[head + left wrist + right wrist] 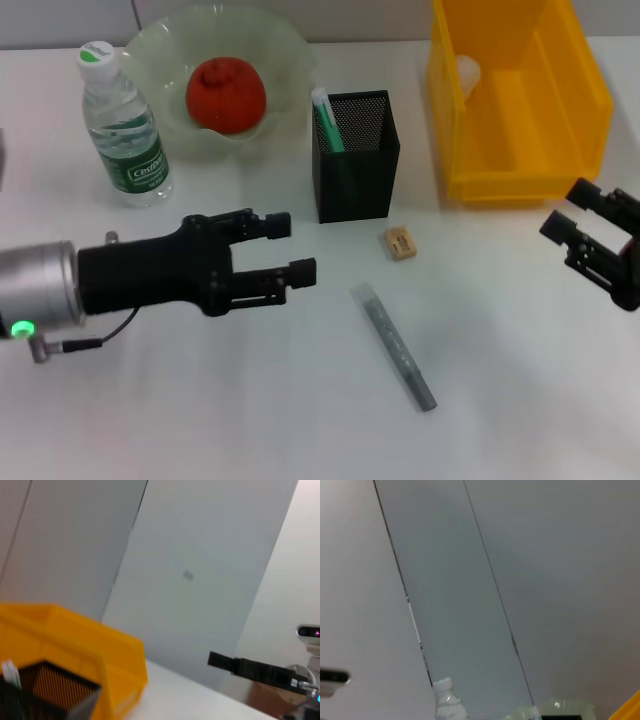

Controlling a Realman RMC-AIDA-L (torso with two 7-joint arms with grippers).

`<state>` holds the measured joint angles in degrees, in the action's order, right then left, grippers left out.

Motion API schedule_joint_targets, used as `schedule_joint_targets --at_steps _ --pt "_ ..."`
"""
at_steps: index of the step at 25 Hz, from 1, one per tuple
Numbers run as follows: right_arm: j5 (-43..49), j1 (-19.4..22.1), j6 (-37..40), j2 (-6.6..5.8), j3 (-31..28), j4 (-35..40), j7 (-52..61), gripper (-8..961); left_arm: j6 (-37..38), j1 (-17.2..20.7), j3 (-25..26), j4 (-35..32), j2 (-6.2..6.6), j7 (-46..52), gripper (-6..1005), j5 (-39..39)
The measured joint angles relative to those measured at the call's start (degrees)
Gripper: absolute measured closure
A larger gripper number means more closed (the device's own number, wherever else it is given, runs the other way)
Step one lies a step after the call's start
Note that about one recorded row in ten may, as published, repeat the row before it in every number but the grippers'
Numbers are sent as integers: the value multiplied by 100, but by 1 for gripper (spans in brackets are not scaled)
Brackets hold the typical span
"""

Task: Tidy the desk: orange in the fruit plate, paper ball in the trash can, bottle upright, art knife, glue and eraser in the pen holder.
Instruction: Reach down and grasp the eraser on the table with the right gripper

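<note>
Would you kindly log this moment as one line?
left tool open above table | right tool part open, moving | tan block eraser, grey art knife on table | red-orange orange in green plate

Table (pixel 250 420): white, carries everything in view.
Wall (pixel 200 570): pale grey panels with thin dark seams, behind the table at 12 o'clock.

looks like an office or lab test station: a plain white desk (pixel 200 400) set against bare grey wall panels (pixel 200 580), carrying a black mesh pen holder (pixel 356 160) and a yellow trash can (pixel 515 95).
</note>
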<state>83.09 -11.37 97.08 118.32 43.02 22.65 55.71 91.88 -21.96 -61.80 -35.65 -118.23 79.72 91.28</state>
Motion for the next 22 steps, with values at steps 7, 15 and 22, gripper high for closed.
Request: schedule_joint_targets --at_steps 7,15,22 --pt "205 -71 -217 34 31 30 -20 339 46 -475 -12 -1029 2 2662 226 1288" --pt "346 -252 -343 65 35 -1 -26 339 53 -956 -982 -2593 -37 5245 226 2911" --pt "352 -328 -347 68 36 -16 -29 340 19 -1057 -1671 -3810 -60 6359 226 3731"
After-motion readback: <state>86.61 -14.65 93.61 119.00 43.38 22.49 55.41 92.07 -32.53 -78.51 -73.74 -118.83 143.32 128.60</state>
